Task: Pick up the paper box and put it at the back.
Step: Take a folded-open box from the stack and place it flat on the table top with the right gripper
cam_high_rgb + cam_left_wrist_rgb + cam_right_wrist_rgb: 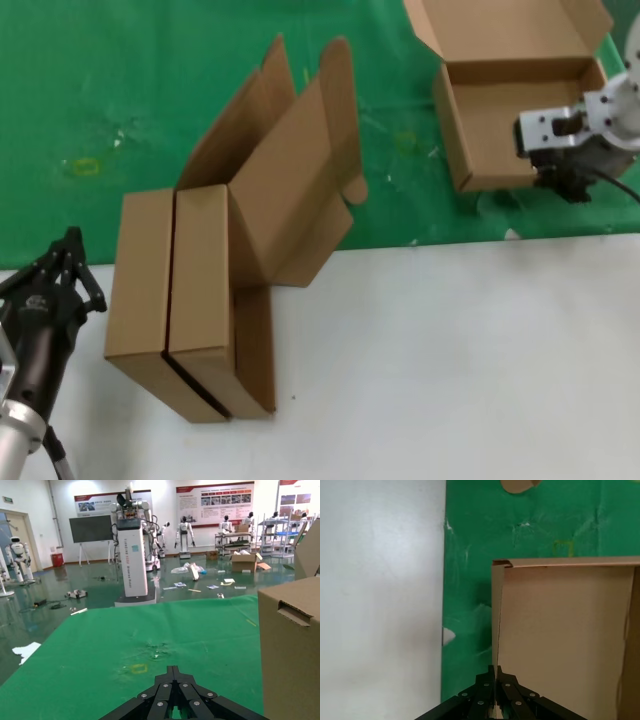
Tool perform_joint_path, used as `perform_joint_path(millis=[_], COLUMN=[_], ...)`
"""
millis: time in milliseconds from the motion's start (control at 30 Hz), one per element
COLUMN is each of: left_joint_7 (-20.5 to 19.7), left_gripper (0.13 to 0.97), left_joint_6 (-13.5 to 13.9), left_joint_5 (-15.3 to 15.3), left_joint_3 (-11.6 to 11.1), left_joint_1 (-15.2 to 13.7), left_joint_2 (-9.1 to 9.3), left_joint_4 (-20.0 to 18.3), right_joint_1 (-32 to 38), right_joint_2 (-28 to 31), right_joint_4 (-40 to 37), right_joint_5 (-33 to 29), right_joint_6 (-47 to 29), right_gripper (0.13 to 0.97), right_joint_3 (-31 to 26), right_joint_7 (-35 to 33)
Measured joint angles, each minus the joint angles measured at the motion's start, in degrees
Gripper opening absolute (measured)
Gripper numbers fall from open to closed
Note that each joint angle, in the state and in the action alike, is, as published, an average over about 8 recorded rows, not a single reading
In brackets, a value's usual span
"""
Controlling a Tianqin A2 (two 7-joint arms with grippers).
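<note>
Nearest the robot, the left end effector point(70, 262) hangs low over the plain white counter point(450, 360), beside the two remaining boxes. Its black fingers meet at the tip in both the head view and its own wrist view, so it is closed on nothing and looks parked.

Just beside it stand two shallow brown corrugated-cardboard mailer boxes point(190, 300), pressed side to side and straddling the edge where the white counter gives way to cloth. Their hinged lids are thrown open and lean back over the green.

Farther off, on the robot's right, lies the paper box point(500, 125) of the task, a plain brown cardboard mailer with its lid open. It rests wholly on the back point(120, 90), the wrinkled green cloth with faint yellowish marks. The right end effector point(494, 672) is at the box's near wall. In its wrist view the fingers come together on the thin upright cardboard edge, pinching that wall.

The box does not appear to have reached its final place yet, so the step in hand is most likely moving it. The next move would call for keeping hold of the wall and shifting the box farther right and back without bending the thin wall or tipping the box.
</note>
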Motion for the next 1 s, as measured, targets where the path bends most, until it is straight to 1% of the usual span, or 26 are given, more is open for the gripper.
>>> perform_joint_path(millis=[200,400,667,1000], left_joint_7=[0.0,0.0,0.0,0.0], left_gripper=[0.144,0.144,0.144,0.144], left_joint_6=[0.0,0.0,0.0,0.0], left_joint_5=[0.0,0.0,0.0,0.0], left_joint_3=[0.0,0.0,0.0,0.0], left_joint_1=[0.0,0.0,0.0,0.0], left_joint_2=[0.0,0.0,0.0,0.0], left_joint_4=[0.0,0.0,0.0,0.0], right_joint_1=[3.53,5.54,7.39,9.15], right_joint_2=[-6.28,-9.28,-10.67,-12.0], right_joint_4=[-12.55,-21.12,-27.95,-33.58], right_joint_5=[-1.42,-1.15,-0.45,0.32], right_joint_6=[3.16,5.77,8.16,10.59], right_gripper=[0.148,0.148,0.148,0.148], right_joint_3=[0.11,0.9,1.84,2.43], right_joint_7=[-4.89,-9.35,-13.52,-16.96])
